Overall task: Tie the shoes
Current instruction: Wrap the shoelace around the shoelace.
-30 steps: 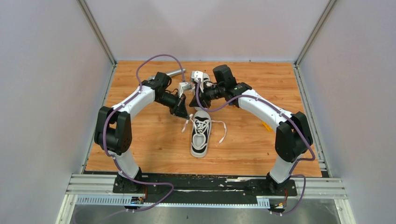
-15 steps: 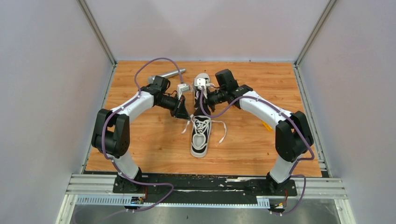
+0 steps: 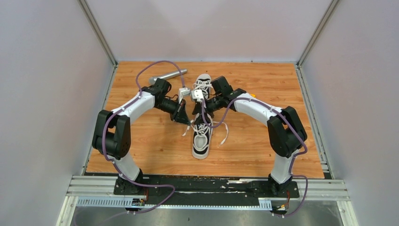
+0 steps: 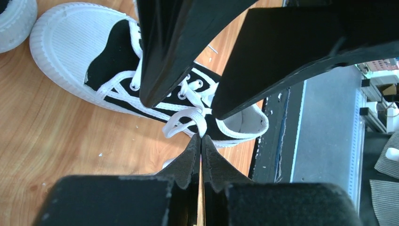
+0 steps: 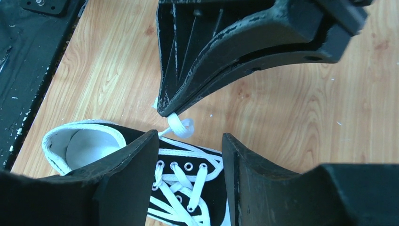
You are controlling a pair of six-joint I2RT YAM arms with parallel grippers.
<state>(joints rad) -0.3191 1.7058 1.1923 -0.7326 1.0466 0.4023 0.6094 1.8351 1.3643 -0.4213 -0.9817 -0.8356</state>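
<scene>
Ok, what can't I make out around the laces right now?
- Top view: the grippers cover the near shoe at its upper eyelets and part of the far shoe; the lace routing is too small to read.
- Left wrist view: the open right gripper hides several eyelets; the lace disappears inside the shut left gripper.
- Right wrist view: the near shoe's toe is cut off by the bottom edge.

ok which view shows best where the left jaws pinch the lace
Left wrist: the lace runs into the shut jaws of the left gripper. Right wrist shows the pinch sideways; top external shows it too small.
</scene>
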